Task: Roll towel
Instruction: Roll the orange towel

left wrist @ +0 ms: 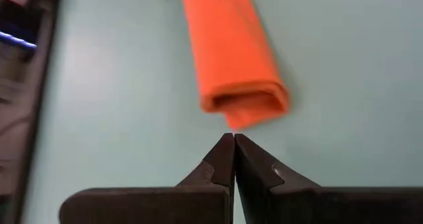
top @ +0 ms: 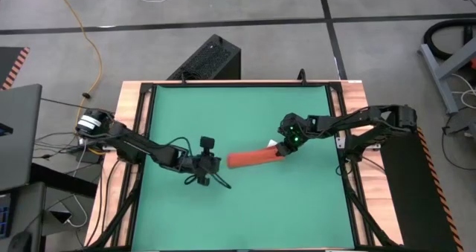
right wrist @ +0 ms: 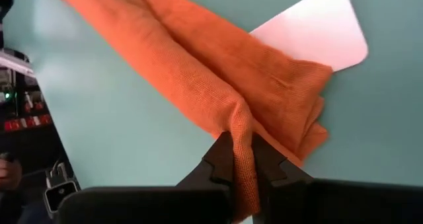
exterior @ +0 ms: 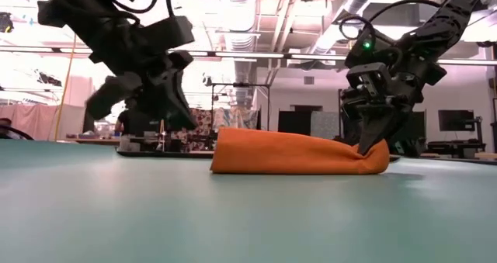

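Towel [top: 253, 159] lies as a flattened roll near the middle of your green table [top: 238, 118], long axis running left to right, and it rests on the mat along its whole length in the low view. Your right gripper [top: 283, 151] is down at the towel's right end, fingers [right wrist: 221, 163] closed tight on a ridge of cloth pinched up between them. A white tag [right wrist: 317, 32] sticks out from under that same end, on the far side. Your left gripper [top: 216, 162] sits just beside the towel's left end, apart from it; its fingers [left wrist: 225, 159] are pressed together with nothing between them, tips aimed at the open mouth of the roll. In the low view that left gripper hangs above the mat, not touching it
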